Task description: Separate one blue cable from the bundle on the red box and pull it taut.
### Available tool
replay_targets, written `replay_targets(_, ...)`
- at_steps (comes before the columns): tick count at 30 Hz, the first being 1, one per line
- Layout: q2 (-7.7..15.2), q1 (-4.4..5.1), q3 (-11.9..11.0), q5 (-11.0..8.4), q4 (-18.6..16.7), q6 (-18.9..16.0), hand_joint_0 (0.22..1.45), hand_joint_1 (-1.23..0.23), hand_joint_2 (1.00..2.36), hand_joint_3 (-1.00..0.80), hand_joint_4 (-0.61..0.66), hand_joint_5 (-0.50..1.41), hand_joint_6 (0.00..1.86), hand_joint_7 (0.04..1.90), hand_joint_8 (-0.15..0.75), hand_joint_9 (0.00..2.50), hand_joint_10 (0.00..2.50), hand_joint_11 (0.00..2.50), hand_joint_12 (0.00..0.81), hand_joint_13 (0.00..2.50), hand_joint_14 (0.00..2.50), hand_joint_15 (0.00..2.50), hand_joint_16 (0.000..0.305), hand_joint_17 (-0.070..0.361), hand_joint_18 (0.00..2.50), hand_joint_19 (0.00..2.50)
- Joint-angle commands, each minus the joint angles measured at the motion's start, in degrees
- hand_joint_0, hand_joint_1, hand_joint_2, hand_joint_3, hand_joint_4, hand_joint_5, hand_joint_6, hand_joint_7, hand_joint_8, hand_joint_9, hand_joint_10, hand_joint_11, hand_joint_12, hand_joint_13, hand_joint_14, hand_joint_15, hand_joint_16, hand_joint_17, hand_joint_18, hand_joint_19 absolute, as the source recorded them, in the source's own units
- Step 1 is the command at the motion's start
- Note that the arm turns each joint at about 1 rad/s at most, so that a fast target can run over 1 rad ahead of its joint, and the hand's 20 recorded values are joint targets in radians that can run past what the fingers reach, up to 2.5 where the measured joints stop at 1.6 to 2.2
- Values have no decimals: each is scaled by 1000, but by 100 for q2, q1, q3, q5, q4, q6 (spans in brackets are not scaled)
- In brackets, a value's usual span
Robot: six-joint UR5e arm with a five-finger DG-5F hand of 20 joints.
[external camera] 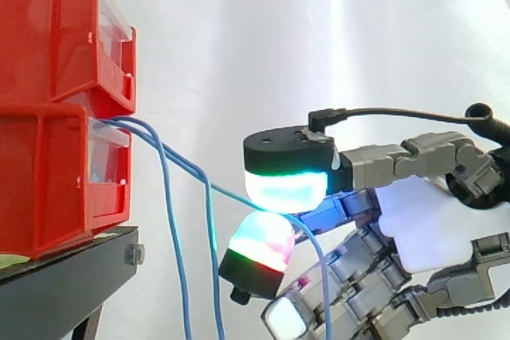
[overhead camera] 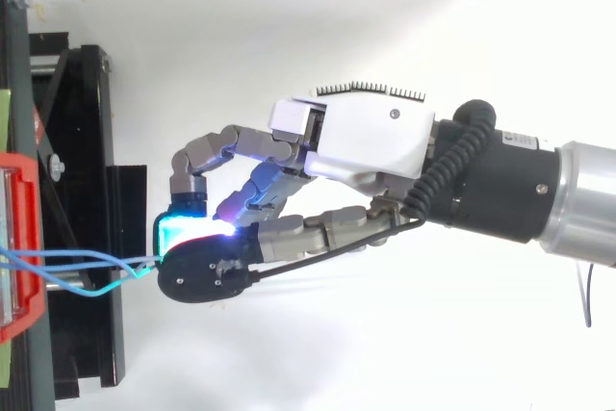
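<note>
White curtain [external camera: 335, 29] behind thin, curved blue cable [external camera: 191, 170]

The blue cables [external camera: 169, 197] drop past the side view's bottom edge; its left edge crops the red bins [external camera: 48, 173].

The red bins [external camera: 48, 173] are glossy plastic with clear front panels, on a matt black metal stand [external camera: 72, 284]. The blue cable [external camera: 174, 155] has a smooth sheath. The hand [overhead camera: 356, 137] carries a smooth white plastic shell; the curtain [external camera: 319, 29] is matt cloth.

Grey-jointed hand [overhead camera: 356, 141] w/ white palm cover; glowing pads [external camera: 284, 190]; black-and-silver wrist [overhead camera: 500, 180].
</note>
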State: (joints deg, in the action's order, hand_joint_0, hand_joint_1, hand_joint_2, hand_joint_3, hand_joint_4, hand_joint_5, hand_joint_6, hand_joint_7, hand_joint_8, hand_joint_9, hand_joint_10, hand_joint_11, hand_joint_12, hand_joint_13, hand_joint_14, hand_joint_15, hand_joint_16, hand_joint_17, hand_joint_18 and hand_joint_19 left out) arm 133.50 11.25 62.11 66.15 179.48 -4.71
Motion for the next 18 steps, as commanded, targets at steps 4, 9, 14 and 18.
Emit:
replay_targets(4,-254,44,-15,-85,456,-13,586,-771,1010,173,108,-136,803,1201,337,1018,16,553,394,879,12,434,68,152,735,638)
replay_targets(9,-412,61,-15,-261,702,-22,580,-762,1011,202,106,-139,814,1209,344,1029,16,554,393,885,12,430,68,153,746,637)
replay_targets(14,-474,35,-6,-234,781,49,577,-735,1008,228,118,-140,827,1220,350,1043,14,555,401,896,13,429,69,156,765,638)
replay_targets(18,-509,9,3,-199,825,66,575,-726,1007,239,118,-140,833,1225,358,1049,14,553,405,901,13,434,70,157,771,635)
